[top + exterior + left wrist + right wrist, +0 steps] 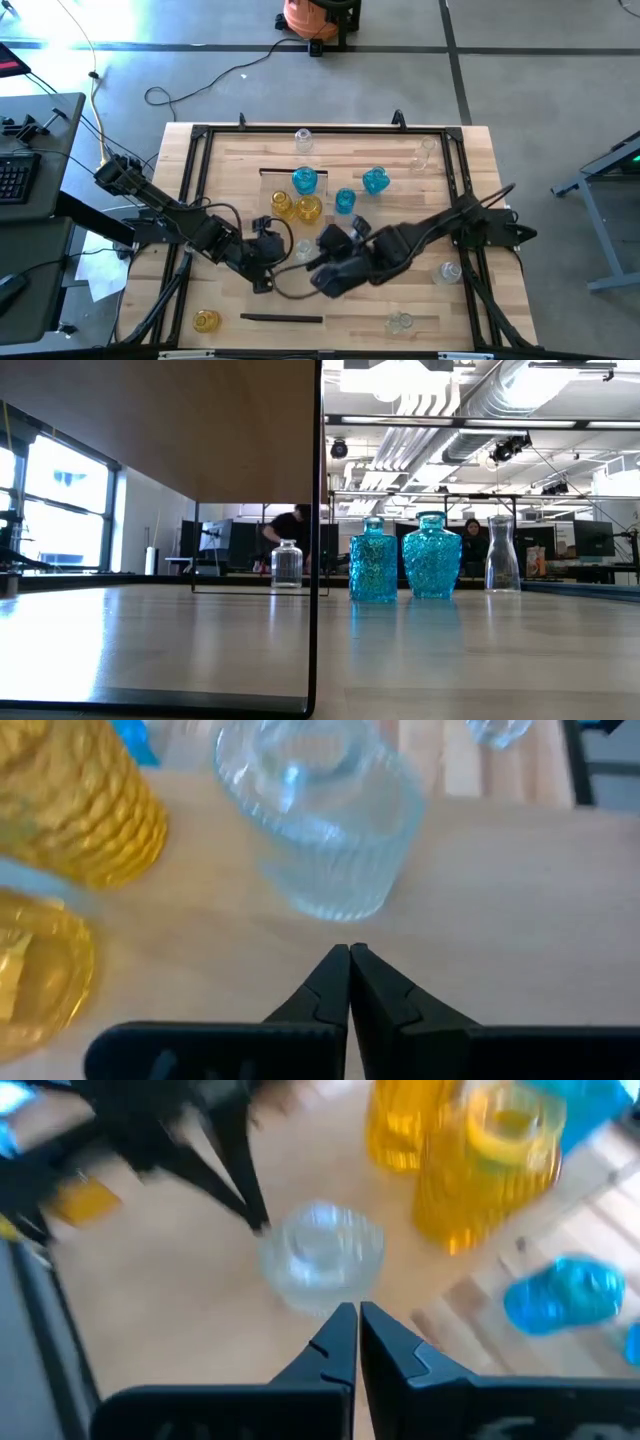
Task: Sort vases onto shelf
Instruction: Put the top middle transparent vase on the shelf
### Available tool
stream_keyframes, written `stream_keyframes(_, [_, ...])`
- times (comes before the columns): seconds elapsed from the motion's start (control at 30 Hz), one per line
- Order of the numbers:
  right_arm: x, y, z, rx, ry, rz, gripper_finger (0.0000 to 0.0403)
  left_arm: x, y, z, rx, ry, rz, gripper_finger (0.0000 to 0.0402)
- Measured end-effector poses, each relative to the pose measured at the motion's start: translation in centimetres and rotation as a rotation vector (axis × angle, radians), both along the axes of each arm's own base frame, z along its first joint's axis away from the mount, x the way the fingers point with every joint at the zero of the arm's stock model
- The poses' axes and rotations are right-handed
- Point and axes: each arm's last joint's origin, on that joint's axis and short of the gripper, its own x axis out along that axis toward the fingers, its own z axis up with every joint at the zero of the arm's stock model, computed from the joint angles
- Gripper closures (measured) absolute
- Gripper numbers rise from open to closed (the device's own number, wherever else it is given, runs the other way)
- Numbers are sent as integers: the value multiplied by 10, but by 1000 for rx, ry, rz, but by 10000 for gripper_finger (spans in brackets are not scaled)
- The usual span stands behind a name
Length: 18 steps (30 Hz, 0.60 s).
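A small clear vase (303,250) stands upright on the pale shelf (300,292), which stands raised on a black frame above the table. My left gripper (350,952) is shut, its tips just short of this vase (320,820) on the side toward the table's left. My right gripper (348,1312) is shut too, and comes at the same vase (320,1255) from the side toward the table's right. Two yellow vases (281,203) (308,209) stand just beyond on the shelf. Blue vases (305,180) (344,200) (375,181) stand farther back.
Loose vases stand around the table: clear ones at the far edge (303,140), far right (425,152), right (449,271) and near edge (400,322), a yellow one (206,320) near left. A black frame (200,135) rims the table. People (290,530) show in the room behind.
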Motion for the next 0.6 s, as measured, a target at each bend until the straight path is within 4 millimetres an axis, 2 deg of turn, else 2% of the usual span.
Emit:
stream_keyframes(0.17, [-1,15,-17,17,40,-52,403,1,-1,1,-3,-15,-11,401])
stream_keyframes(0.6, [1,18,-18,65,7,-98,403,14,7,6,-45,-67,-84,401])
